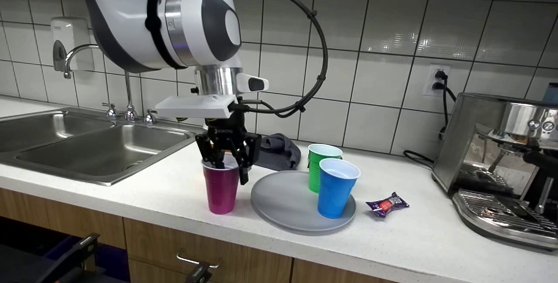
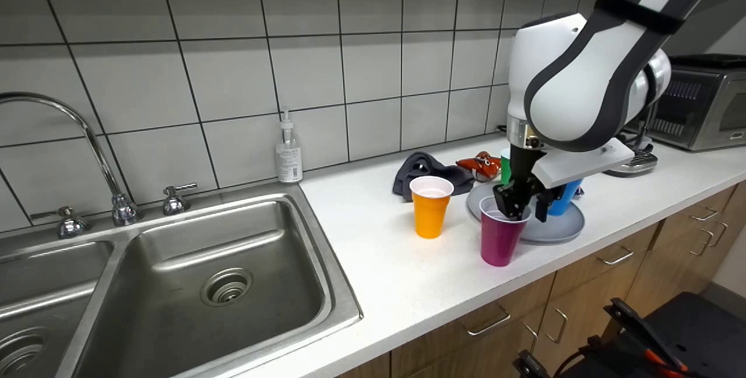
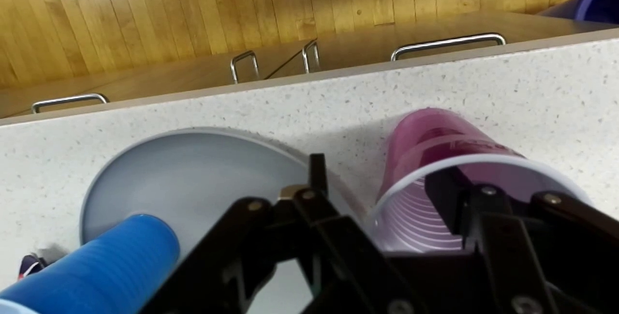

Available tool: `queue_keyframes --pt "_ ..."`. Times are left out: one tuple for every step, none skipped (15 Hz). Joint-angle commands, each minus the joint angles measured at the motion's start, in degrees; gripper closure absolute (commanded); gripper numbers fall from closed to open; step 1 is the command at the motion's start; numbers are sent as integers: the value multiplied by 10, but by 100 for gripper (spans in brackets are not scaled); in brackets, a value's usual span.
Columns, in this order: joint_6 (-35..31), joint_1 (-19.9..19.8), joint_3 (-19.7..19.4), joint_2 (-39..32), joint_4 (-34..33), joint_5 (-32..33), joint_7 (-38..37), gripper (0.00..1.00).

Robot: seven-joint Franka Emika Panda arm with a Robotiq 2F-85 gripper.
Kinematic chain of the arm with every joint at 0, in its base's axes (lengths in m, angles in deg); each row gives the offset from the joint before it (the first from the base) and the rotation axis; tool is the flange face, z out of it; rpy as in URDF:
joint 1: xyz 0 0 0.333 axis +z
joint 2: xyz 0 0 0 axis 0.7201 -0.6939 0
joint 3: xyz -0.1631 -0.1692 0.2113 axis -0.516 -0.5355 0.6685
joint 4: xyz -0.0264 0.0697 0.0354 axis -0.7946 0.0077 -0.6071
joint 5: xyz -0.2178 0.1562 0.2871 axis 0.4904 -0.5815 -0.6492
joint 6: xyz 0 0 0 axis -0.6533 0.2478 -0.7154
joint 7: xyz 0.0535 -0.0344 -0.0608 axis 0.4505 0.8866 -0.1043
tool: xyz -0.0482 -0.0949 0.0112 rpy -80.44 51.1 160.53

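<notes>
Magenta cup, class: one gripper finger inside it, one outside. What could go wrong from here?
The gripper straddles the wall of the magenta cup; closing hard might crumple it. The cup stands near the counter's front edge, so nudging could topple it. The outer finger appears near the plate; swinging that way might disturb the blue cup on it.

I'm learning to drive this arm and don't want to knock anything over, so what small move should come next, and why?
Probably close the tool gently on the wall of the magenta cup: in the wrist view one finger is inside it, the other stands outside, and a gap shows between the outer finger and the cup.
</notes>
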Motion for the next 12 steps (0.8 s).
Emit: queue_keyframes --pt "3 8 -5 0 0 7 -20 73" --pt "3 9 -5 0 0 8 -20 82" --pt "3 9 -6 0 0 8 -20 88" --pt "3 9 -6 0 0 8 -19 97" --pt "4 8 -6 0 0 8 -19 100" --pt "4 9 -6 0 -1 8 -19 100" --pt "4 9 -6 0 -1 7 -18 100" --pt "4 9 -6 1 -1 6 -16 99" --pt "4 10 -7 4 2 1 -12 98" --pt "6 11 -7 6 3 -4 -7 98" --pt "6 11 -8 9 3 -10 -1 98" --pt "8 12 -8 12 2 -19 6 98"
